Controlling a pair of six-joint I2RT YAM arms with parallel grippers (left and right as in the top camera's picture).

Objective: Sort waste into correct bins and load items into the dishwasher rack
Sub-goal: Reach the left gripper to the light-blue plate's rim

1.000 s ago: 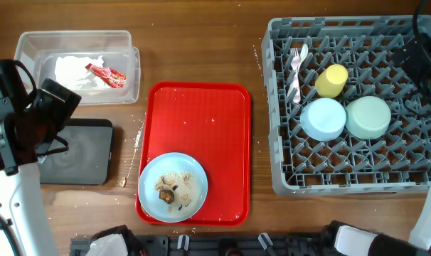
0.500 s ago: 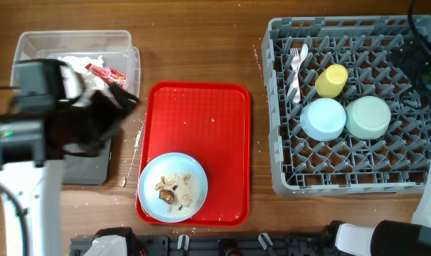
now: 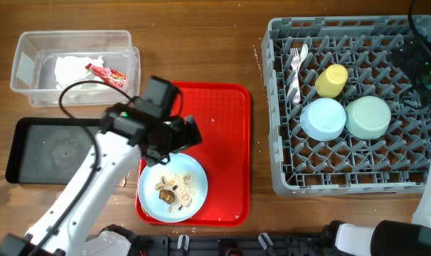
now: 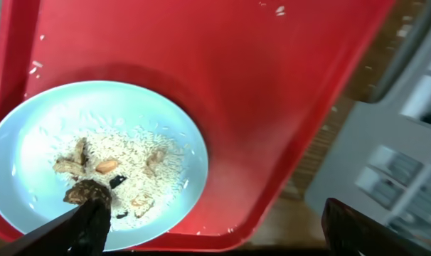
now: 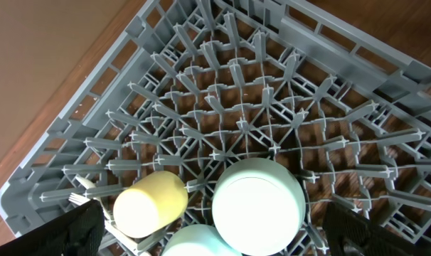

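Step in hand: clearing food waste.
Left gripper [image 3: 188, 136]: jaws wide, empty, above large light blue plate [image 3: 148, 178] on red tray [image 3: 222, 135].
Plate carries rice [image 4: 130, 167] and brown scraps.
Next, likely: pinch plate rim, tip into black tray [image 3: 52, 149].
Right gripper [image 5: 219, 238]: wide, empty, over dishwasher rack [image 3: 278, 107].

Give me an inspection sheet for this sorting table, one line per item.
Surface: wooden table, crumbs beside the red plastic serving tray.
Job's things: large light blue plate with white rice and brown scraps on the red tray; crumpled white napkins and red-and-white wrapper in the clear plastic tub; shallow black tray bare; small yellow cup, light blue bowl, pale green bowl and white plastic fork in the grey pegged dishwasher rack.
Clutter: nothing seen.
Grippers: left gripper open above the plate; right gripper open above the rack.
Cables: black cable loops off the left arm.
Surroundings: nothing seen.
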